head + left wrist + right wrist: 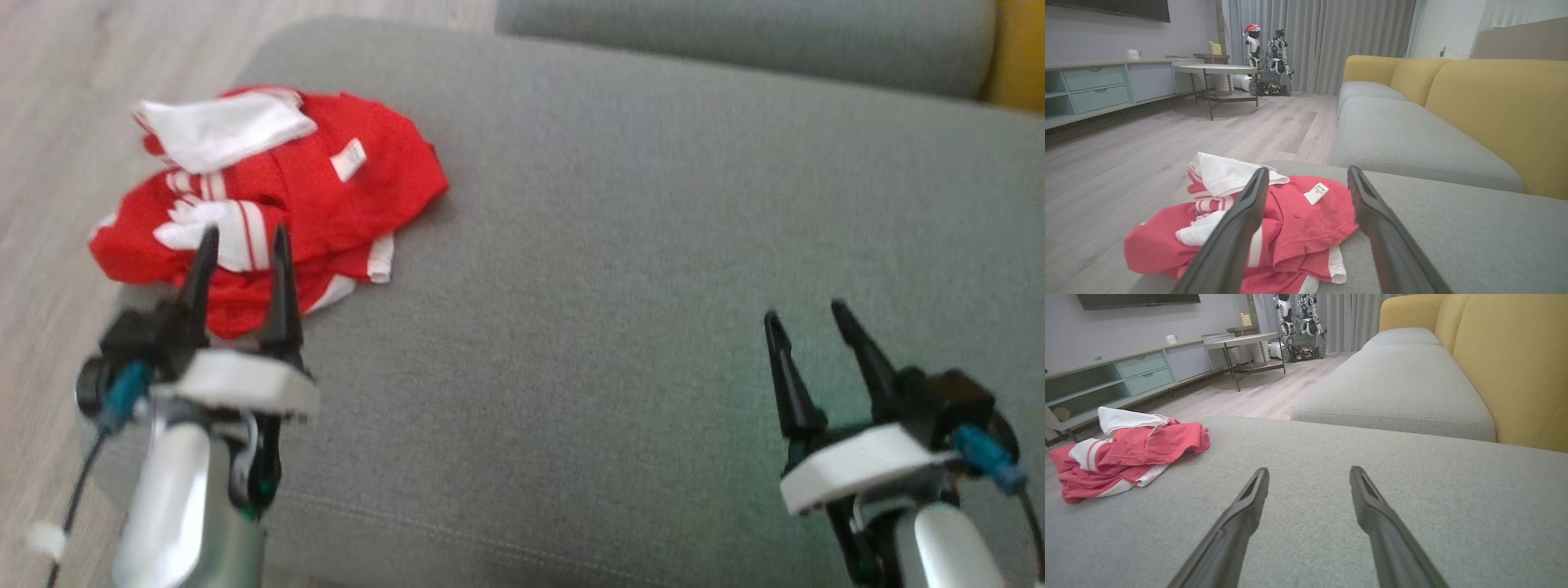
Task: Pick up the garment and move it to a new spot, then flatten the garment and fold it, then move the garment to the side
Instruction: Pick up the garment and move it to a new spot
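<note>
Stretching wide beneath the robot, a grey sofa seat cushion (653, 245) carries a crumpled red-and-white sports shirt (326, 204) at its far left corner, with one red fold spilling past the cushion's left edge above the wood floor (49, 98). The shirt lies in a bunched heap, so neither collar nor hem can be made out. Its longer span runs slantwise from the left edge in towards the cushion's middle, with a white panel folded over on the far side. The fabric looks light, limp and possibly slick. It would likely sag and unroll once lifted, so the raised red ridge along the heap's near edge seems the surest place to pinch, though several layers may come up together. The left gripper (245, 237) hovers at that near edge with its two dark fingers spread wide and nothing between them; whether the tips touch the cloth cannot be told. The right gripper (804, 314), equally wide and empty, hangs over bare cushion near the right edge, well apart from the shirt. A small white label (349, 159) faces up on the red cloth near the heap's far side.
</note>
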`<state>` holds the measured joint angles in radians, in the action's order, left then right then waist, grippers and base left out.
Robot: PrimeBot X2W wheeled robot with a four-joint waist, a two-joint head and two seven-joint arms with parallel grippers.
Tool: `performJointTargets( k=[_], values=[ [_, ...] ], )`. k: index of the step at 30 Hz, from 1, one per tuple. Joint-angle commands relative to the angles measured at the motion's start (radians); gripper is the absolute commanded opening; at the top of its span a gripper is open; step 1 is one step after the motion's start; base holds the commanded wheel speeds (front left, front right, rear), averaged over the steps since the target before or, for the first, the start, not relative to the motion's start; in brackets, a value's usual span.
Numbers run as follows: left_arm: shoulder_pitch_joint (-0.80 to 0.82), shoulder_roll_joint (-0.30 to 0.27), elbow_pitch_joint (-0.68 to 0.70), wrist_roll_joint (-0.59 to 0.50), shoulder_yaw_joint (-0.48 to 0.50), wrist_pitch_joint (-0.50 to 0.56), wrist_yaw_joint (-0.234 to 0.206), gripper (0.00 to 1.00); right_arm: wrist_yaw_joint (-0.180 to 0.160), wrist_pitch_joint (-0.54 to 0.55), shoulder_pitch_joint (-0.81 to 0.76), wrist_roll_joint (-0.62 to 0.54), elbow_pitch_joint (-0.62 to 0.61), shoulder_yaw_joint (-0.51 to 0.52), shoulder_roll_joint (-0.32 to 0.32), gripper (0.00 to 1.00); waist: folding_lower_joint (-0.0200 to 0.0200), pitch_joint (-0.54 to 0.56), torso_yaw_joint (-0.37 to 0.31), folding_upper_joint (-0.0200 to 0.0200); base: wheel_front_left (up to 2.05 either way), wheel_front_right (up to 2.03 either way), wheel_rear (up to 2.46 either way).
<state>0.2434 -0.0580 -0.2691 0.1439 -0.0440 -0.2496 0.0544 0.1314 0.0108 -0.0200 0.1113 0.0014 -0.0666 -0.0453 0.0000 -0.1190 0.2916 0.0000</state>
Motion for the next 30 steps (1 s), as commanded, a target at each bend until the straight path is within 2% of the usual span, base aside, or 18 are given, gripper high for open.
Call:
performJointTargets(
  k=[1,5,9,10,15,21,22,23,24,25,30],
  values=[
    [0.076,-0.019,0.012,0.008,0.043,-0.012,0.006,1.00,-0.001,0.007,0.062,-0.012,-0.048,-0.023,-0.005,1.00,0.0000,-0.067,-0.023,0.0000,0.00,0.00,0.00],
    [0.184,-0.022,-0.087,0.020,0.051,-0.012,0.020,1.00,-0.001,0.026,0.099,-0.040,-0.080,-0.012,-0.005,1.00,0.0000,-0.154,-0.030,0.0000,0.00,0.00,0.00],
    [0.314,-0.023,-0.241,0.033,0.047,-0.012,0.037,1.00,-0.001,0.045,0.127,-0.063,-0.104,0.001,-0.005,1.00,0.0000,-0.223,-0.021,0.0000,0.00,0.00,0.00],
    [0.314,-0.023,-0.241,0.033,0.047,-0.012,0.037,1.00,-0.001,0.045,0.127,-0.063,-0.104,0.001,-0.005,1.00,0.0000,-0.223,-0.021,0.0000,0.00,0.00,0.00],
    [0.465,-0.038,-0.499,0.046,0.048,-0.010,0.046,1.00,-0.001,0.058,0.159,-0.079,-0.121,0.000,-0.005,1.00,0.0000,-0.271,-0.015,0.0000,0.00,0.00,0.00],
    [0.605,-0.046,-0.774,0.080,0.067,0.074,0.033,1.00,-0.001,0.068,0.176,-0.081,-0.119,-0.008,-0.005,1.00,0.0000,-0.288,-0.017,0.0000,0.00,0.00,0.00],
    [0.622,-0.048,-0.804,0.084,0.069,0.086,0.030,0.89,-0.001,0.069,0.176,-0.080,-0.119,-0.009,-0.005,1.00,0.0000,-0.289,-0.018,0.0000,0.00,0.00,0.00],
    [0.636,-0.050,-0.830,0.088,0.071,0.094,0.030,0.38,-0.001,0.070,0.177,-0.079,-0.118,-0.009,-0.005,1.00,0.0000,-0.289,-0.018,0.0000,0.00,0.00,0.00],
    [0.649,-0.053,-0.851,0.091,0.072,0.097,0.030,0.05,-0.001,0.071,0.177,-0.077,-0.117,-0.010,-0.005,1.00,0.0000,-0.288,-0.020,0.0000,0.00,0.00,0.00],
    [0.659,-0.057,-0.867,0.093,0.071,0.094,0.033,0.00,-0.001,0.071,0.178,-0.075,-0.116,-0.010,-0.005,1.00,0.0000,-0.288,-0.021,0.0000,0.00,0.00,0.00],
    [0.696,-0.086,-0.868,0.093,0.071,0.011,0.036,0.00,-0.001,0.064,0.176,-0.064,-0.107,0.012,-0.005,1.00,0.0000,-0.267,-0.021,0.0000,0.00,0.00,0.00]
  ],
)
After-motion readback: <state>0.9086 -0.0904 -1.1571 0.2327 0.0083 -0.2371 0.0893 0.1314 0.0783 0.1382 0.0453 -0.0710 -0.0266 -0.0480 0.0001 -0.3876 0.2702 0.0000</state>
